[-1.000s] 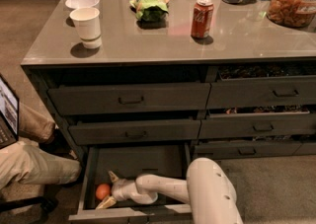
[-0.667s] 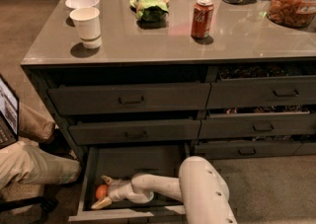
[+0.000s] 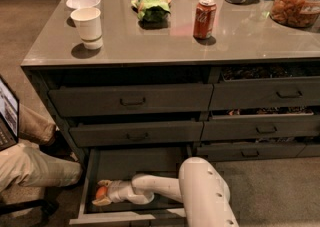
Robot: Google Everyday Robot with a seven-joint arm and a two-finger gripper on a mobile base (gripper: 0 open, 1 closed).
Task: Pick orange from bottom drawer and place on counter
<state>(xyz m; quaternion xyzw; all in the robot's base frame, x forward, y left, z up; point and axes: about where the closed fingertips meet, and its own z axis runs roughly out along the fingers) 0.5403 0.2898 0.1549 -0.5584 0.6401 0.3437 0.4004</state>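
The bottom drawer [image 3: 130, 163] is pulled out under the counter [image 3: 165, 46]. The orange [image 3: 101, 191] lies at the drawer's left end on its dark floor. My gripper [image 3: 102, 193] reaches leftward inside the drawer on the white arm [image 3: 200, 191]. Its pale fingers [image 3: 104, 184] stand on either side of the orange, one behind it and one in front. The jaws are closing on the fruit.
On the counter stand a white paper cup [image 3: 87, 27], a white bowl [image 3: 83, 2], a green bag [image 3: 151, 8], a red soda can [image 3: 204, 18] and a snack jar [image 3: 295, 1]. A seated person's leg [image 3: 35, 163] is left of the drawer. Two upper drawers [image 3: 132, 101] are slightly open.
My gripper has slid left along the drawer floor with its fingers already astride the orange, and its jaws are now closing. The orange has not moved.
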